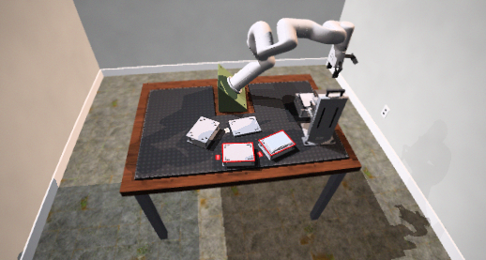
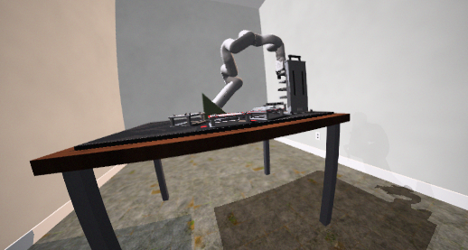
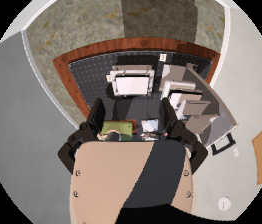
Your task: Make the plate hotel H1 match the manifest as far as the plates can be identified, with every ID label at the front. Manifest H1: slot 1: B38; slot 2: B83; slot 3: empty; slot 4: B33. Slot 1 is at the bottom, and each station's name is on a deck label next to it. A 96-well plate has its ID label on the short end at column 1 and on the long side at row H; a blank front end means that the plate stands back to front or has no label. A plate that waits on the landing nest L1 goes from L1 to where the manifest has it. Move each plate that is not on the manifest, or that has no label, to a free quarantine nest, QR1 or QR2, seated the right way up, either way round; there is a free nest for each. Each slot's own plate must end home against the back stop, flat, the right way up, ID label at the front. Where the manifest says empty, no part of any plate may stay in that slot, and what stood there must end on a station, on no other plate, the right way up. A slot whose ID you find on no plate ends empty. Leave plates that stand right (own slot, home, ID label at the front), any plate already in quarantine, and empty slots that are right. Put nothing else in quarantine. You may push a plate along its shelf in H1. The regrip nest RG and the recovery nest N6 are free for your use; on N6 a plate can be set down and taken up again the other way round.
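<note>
The gripper (image 1: 339, 69) is held high above and behind the plate hotel (image 1: 328, 114), its fingers spread wide with nothing gripped. A plate (image 1: 307, 99) is seen in the hotel, which stands on the surface (image 1: 155, 185).

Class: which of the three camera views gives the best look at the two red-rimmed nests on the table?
The top view: both red-rimmed nests show from above, outlines whole. The exterior view sees them edge-on, as thin strips. The wrist view does not show them clearly.
</note>
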Robot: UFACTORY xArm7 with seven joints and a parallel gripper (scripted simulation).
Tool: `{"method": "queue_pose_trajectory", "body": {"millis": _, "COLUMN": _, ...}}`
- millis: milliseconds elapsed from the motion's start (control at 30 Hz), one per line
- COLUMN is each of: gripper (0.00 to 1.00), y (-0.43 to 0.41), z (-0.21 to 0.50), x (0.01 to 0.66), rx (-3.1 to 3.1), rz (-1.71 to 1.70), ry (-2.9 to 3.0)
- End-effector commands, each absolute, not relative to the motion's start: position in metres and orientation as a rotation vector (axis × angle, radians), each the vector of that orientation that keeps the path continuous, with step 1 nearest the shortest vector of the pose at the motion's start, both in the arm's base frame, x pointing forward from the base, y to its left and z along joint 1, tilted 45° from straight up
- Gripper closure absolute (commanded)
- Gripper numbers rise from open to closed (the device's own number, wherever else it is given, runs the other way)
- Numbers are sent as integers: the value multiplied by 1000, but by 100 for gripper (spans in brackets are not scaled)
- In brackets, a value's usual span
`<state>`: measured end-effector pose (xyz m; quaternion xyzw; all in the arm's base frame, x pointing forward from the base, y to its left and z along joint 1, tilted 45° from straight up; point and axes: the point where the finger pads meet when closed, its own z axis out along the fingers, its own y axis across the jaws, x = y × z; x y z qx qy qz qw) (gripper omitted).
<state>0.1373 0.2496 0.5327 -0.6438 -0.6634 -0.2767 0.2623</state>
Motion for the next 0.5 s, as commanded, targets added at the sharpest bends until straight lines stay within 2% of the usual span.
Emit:
{"method": "queue_pose_trajectory", "body": {"millis": 0, "gripper": 0, "y": 251, "z": 532, "x": 138, "rx": -1740, "rz": -752, "ry": -1792}}
{"method": "queue_pose_trajectory", "body": {"millis": 467, "gripper": 0, "y": 268, "z": 516, "x": 138, "rx": -1740, "rz": -752, "ry": -1792}}
